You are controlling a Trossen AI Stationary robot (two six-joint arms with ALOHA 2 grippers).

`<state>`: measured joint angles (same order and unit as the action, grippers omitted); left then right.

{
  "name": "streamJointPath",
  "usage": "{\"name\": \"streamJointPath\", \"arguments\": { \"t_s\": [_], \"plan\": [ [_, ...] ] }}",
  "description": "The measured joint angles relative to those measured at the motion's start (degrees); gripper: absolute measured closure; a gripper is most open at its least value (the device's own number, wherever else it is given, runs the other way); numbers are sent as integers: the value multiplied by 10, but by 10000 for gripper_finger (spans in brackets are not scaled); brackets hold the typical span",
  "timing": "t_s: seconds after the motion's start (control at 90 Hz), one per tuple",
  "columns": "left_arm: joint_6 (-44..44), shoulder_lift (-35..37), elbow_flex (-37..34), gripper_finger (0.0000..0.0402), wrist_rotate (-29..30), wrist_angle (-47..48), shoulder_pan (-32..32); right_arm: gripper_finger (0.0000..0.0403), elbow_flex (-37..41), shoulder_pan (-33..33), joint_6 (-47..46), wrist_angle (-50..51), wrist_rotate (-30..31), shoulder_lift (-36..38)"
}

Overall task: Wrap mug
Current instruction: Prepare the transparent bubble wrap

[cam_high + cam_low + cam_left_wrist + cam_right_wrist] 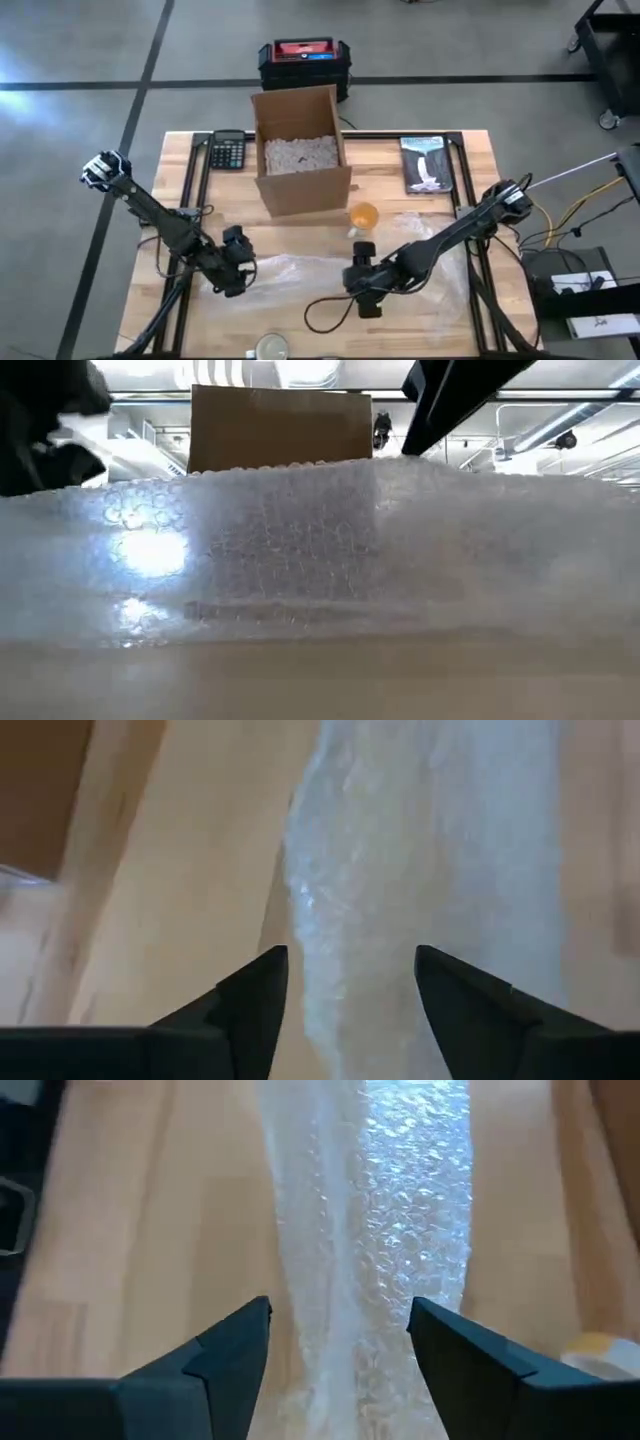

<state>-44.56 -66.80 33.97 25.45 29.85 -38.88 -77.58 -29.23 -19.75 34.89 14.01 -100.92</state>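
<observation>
Both grippers poised over the bubble wrap (330, 272) sheet: left gripper (350, 982) spread wide at its left edge, holding nothing; right gripper (340, 1335) likewise (fingers straddling the sheet). Orange mug (364, 215) sits beside the cardboard box (300, 150), bare wooden table (180, 310) around.

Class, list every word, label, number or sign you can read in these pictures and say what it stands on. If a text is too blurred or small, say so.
No text can be read.
Calculator: keys and display too small to read.
Red and black case behind the table: blue label, too blurred.
Book with a picture cover: any title too small.
Cardboard box, bubble wrap, orange mug: no print visible.
</observation>
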Motion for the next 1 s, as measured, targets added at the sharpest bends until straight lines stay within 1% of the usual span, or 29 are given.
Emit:
{"name": "streamJointPath", "arguments": {
  "t_s": [0.067,0.156,0.222,0.3,0.367,0.433,0.544,0.633,0.778,0.9,0.956,1.0],
  "plan": [
    [-1,-18,-22,225,39,-4,9,189,1,2,14,5,-1,-1],
    [-2,-45,-43,246,85,13,30,197,1,6,22,4,-4,-1],
    [-10,-62,-51,263,124,35,58,203,1,8,22,6,-9,1],
    [-14,-74,-52,283,159,34,89,208,-1,8,22,11,-10,10],
    [-2,-78,-51,298,158,23,109,211,-15,8,15,17,-11,18],
    [20,-81,-47,311,142,8,119,214,-30,7,9,15,-14,25],
    [45,-80,-46,328,124,-24,119,218,-32,7,22,-43,-14,22],
    [47,-77,-47,338,124,-41,119,223,-18,17,36,-108,-16,-11],
    [45,-78,-48,343,124,-49,119,240,-13,40,36,-128,-22,-93],
    [47,-79,-48,343,125,-54,119,262,-13,48,17,-140,-28,-147],
    [50,-78,-48,343,129,-53,122,273,-13,48,8,-134,-53,-164],
    [45,-78,-48,343,136,-44,125,282,-13,48,0,-134,-97,-169]
  ]
}}
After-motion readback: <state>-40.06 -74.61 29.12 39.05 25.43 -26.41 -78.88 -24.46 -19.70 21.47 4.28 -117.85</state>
